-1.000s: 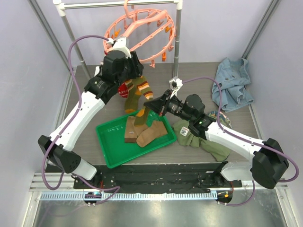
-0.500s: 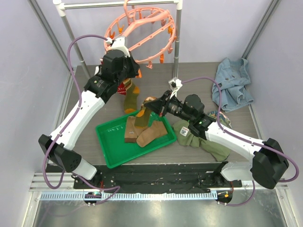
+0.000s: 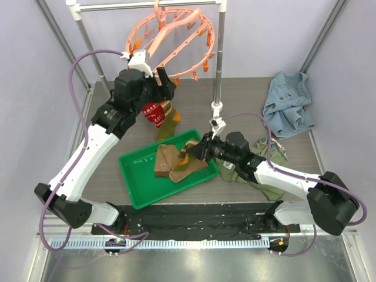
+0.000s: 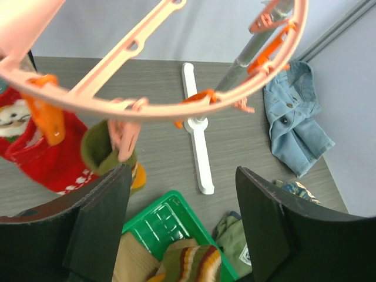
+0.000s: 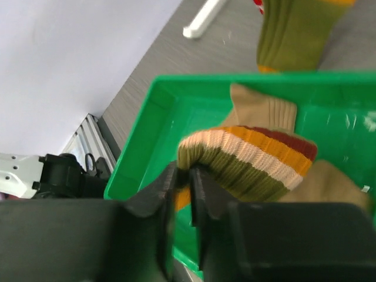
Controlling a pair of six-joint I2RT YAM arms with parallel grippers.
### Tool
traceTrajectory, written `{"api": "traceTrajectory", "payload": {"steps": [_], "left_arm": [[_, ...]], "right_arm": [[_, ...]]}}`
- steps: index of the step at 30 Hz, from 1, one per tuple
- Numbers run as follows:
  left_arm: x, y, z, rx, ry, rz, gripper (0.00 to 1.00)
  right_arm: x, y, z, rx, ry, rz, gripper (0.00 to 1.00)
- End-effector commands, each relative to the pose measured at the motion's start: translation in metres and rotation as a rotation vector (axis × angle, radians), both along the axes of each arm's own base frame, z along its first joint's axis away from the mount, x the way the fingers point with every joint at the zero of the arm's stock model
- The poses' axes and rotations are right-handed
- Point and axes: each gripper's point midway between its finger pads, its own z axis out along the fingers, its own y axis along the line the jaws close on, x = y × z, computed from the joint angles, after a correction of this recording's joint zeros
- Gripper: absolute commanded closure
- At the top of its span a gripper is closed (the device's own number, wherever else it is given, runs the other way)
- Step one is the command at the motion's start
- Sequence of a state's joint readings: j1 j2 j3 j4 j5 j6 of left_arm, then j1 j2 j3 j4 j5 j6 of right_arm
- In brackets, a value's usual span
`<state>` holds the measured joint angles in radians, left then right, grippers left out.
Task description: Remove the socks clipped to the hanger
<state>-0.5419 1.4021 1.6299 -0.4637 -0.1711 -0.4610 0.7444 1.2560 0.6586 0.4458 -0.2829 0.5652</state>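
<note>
The salmon-pink hanger (image 3: 176,35) hangs from the white rack, and its rim (image 4: 176,108) crosses the left wrist view. A red patterned sock (image 3: 153,111) (image 4: 41,153) and an olive sock with orange toe (image 3: 169,120) (image 4: 100,150) are clipped to it. My left gripper (image 3: 166,82) (image 4: 182,223) is open and empty, just under the rim. My right gripper (image 3: 194,151) (image 5: 183,182) sits low over the green tray (image 3: 138,176), its narrow jaws pinching the middle of an olive striped sock (image 5: 252,155) (image 4: 188,261) that hangs above tan socks (image 3: 164,161).
The white pole rack (image 3: 220,59) stands behind the tray, with its foot (image 4: 197,141) on the table. A blue denim garment (image 3: 288,106) lies at the back right. An olive-green shirt (image 3: 258,170) lies under the right arm, beside the tray.
The striped sock came off the hanger and went down into the tray with my right gripper. My left gripper opened wide and shifted left. The hanger swung back up.
</note>
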Motion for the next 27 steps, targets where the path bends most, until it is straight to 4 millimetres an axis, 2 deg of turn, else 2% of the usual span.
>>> {"api": "traceTrajectory", "payload": {"steps": [1, 2, 3, 4, 5, 7, 10, 11, 12, 15, 19, 23, 27], "left_arm": [[-0.021, 0.014, 0.002, 0.016, -0.033, -0.015, 0.23], [-0.021, 0.019, -0.001, 0.023, -0.039, 0.006, 0.22], [-0.025, 0.025, 0.001, 0.026, -0.053, 0.018, 0.21], [-0.024, 0.028, -0.013, 0.047, -0.036, 0.031, 0.21], [-0.023, 0.031, -0.016, 0.052, -0.041, 0.050, 0.20], [-0.022, 0.035, -0.026, 0.069, -0.031, 0.063, 0.20], [-0.017, 0.038, -0.036, 0.091, -0.022, 0.084, 0.20], [-0.016, 0.039, -0.037, 0.095, -0.023, 0.085, 0.20], [-0.015, 0.037, -0.037, 0.095, -0.026, 0.080, 0.20], [-0.007, 0.028, -0.039, 0.094, -0.029, 0.056, 0.20], [0.003, 0.014, -0.036, 0.077, -0.041, 0.010, 0.21], [0.010, 0.006, -0.038, 0.054, -0.028, 0.005, 0.21], [0.008, 0.010, -0.040, 0.070, -0.011, 0.016, 0.21]], "right_arm": [[-0.011, -0.002, -0.032, 0.036, 0.104, -0.006, 0.71], [-0.013, -0.005, -0.052, 0.007, 0.149, -0.015, 0.65], [-0.012, -0.007, -0.060, -0.010, 0.167, -0.034, 0.61], [-0.013, -0.010, -0.069, -0.038, 0.194, -0.045, 0.58], [-0.014, -0.012, -0.073, -0.052, 0.204, -0.050, 0.52], [-0.014, -0.016, -0.070, -0.059, 0.199, -0.064, 0.48], [-0.018, -0.019, -0.053, -0.028, 0.173, -0.061, 0.40], [-0.020, -0.020, -0.049, -0.021, 0.173, -0.060, 0.31], [-0.022, -0.022, -0.038, -0.004, 0.156, -0.059, 0.28], [-0.022, -0.027, -0.027, 0.000, 0.135, -0.076, 0.26], [-0.023, -0.037, -0.003, 0.022, 0.062, -0.102, 0.27], [-0.004, -0.052, 0.012, 0.007, -0.041, -0.218, 0.29], [0.032, -0.065, 0.040, 0.031, -0.178, -0.392, 0.29]]}}
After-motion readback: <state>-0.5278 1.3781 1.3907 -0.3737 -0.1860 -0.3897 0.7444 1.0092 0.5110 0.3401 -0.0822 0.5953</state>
